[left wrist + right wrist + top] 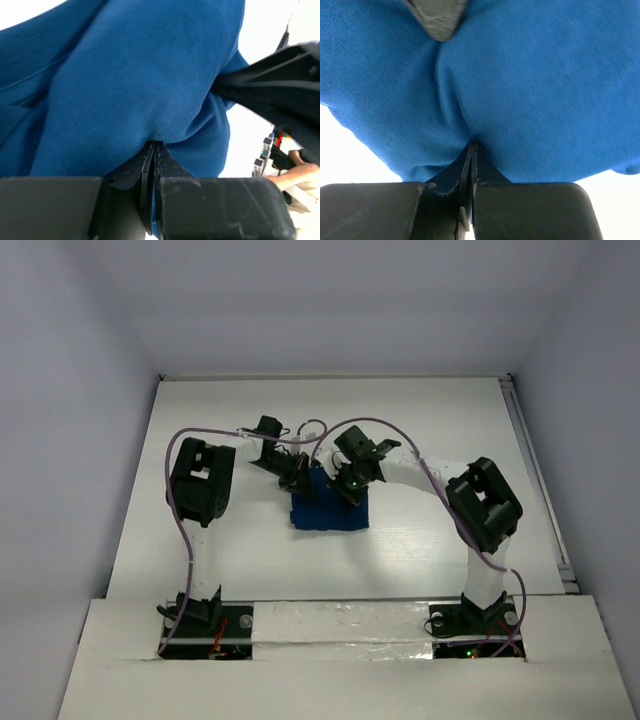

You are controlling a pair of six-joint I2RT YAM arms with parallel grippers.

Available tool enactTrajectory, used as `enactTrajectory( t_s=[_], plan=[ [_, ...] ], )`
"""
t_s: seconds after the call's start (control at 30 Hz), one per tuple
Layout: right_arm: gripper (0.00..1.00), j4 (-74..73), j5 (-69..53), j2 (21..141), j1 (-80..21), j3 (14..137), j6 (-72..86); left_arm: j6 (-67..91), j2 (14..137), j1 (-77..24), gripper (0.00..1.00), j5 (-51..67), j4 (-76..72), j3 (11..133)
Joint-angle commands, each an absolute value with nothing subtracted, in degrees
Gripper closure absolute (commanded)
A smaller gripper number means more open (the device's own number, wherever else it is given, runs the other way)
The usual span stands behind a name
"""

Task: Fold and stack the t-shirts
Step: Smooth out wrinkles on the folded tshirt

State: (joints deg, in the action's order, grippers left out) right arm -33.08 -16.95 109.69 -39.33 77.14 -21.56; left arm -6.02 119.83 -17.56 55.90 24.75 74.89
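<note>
T-shirt — folded into a compact plain-blue block at mid-bench. Its long axis runs left-right, with sides roughly square to the bench edges. Collar direction cannot be told. Left gripper and right gripper — both clamped onto cloth around the block's middle, side by side, fabric bunched at the tips.

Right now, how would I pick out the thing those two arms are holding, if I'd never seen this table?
Look at the middle of the white table. There sits a t-shirt gathered into a compact patch, with the left gripper and the right gripper each pinched shut on its cloth. It is the only blue, soft thing there.
</note>
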Motion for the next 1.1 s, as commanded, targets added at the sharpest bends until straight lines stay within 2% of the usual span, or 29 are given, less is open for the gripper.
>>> enactTrajectory(
  t_s=[0.0, 0.2, 0.33, 0.47, 0.63, 1.07],
  plan=[
    [1.0, -33.0, -17.2, 111.4, -38.9, 80.2, -21.4, -7.6, 123.8, -17.6, 1.0, 50.5, 25.1, 79.7],
    [1.0, -34.4, -17.1, 114.1, -37.7, 82.9, -21.0, -7.4, 128.1, -17.6, 1.0, 51.2, 28.2, 88.5],
    [1.0, -36.3, -16.5, 118.0, -33.5, 88.2, -18.9, -7.6, 130.6, -17.6, 1.0, 49.7, 30.1, 93.5],
    [1.0, -38.5, -17.9, 120.9, -28.6, 94.4, -15.9, -7.3, 131.2, -17.6, 1.0, 48.5, 30.8, 96.1],
    [1.0, -39.6, -18.1, 121.2, -27.2, 98.2, -14.8, -7.1, 131.4, -17.1, 1.0, 47.9, 31.0, 98.0],
    [1.0, -39.6, -21.2, 119.1, -27.2, 93.0, -16.4, -7.4, 133.9, -17.1, 1.0, 47.5, 32.0, 102.6]
  ],
)
